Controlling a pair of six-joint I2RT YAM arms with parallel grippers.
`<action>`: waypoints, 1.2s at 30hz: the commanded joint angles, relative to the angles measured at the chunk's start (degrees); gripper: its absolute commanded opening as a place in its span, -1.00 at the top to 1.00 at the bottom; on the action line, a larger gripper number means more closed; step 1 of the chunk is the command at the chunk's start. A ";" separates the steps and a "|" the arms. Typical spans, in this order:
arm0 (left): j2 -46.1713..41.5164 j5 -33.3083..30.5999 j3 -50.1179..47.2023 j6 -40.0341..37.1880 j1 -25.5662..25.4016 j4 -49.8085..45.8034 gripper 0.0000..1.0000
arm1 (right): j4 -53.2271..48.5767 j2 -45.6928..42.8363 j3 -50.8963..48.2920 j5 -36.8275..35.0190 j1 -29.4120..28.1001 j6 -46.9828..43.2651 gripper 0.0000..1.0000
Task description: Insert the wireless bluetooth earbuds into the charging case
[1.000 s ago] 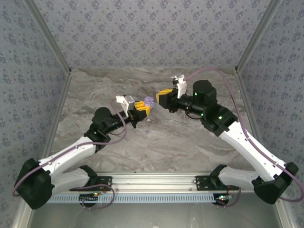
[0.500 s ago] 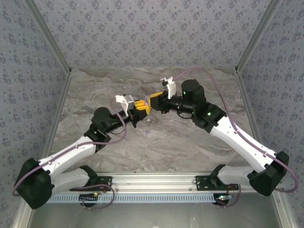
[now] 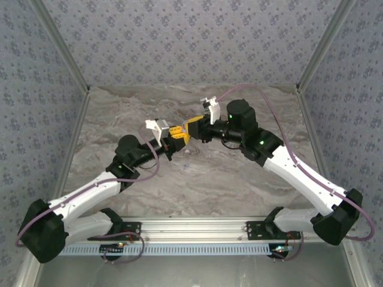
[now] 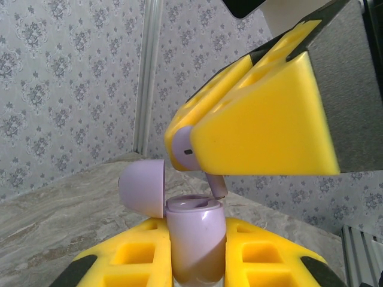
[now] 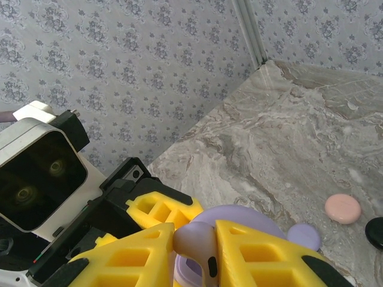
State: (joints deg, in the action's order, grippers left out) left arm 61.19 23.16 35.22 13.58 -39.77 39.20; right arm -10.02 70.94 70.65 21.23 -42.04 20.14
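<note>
1. Earbud (image 4: 184, 149), pale lavender, was pinched in the right claw (image 4: 179, 134). Its head sat between the yellow fingers and its stem pointed down to 6 o'clock, the tip right at the open mouth of the charging case (image 4: 194, 236).
2. That charging case stood upright, clenched in the left claw (image 4: 194, 266) and apparently raised off the counter (image 3: 239, 179). Its lid (image 4: 143, 188) was swung open toward 9 o'clock.
3. Over the last second the right arm had swung in from 3 o'clock, closing the gap until the two claws met near the counter's middle. In the final half second it hardly shifted.
4. Neither grip had changed during that approach: the case and the earbud were each held as firmly as before.
5. This suggested the coarse approach was over and the fine insertion had begun. The stem looked to be at the rim rather than seated, so a short push toward 6 o'clock and a release probably remained.
</note>
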 commanded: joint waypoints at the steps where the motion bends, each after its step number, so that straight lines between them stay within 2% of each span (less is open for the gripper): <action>1: -1.07 0.84 2.70 0.48 -0.39 1.91 1.00 | 1.22 -0.01 1.71 -1.14 -0.43 0.06 0.49; 36: 2.09 1.00 3.16 9.36 -0.37 9.77 1.00 | 5.50 0.05 -0.07 -2.47 -0.36 0.25 0.49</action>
State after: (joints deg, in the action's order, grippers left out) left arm 63.18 23.35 35.97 22.02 -39.77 45.06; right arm -5.39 70.94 70.65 19.27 -42.04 20.14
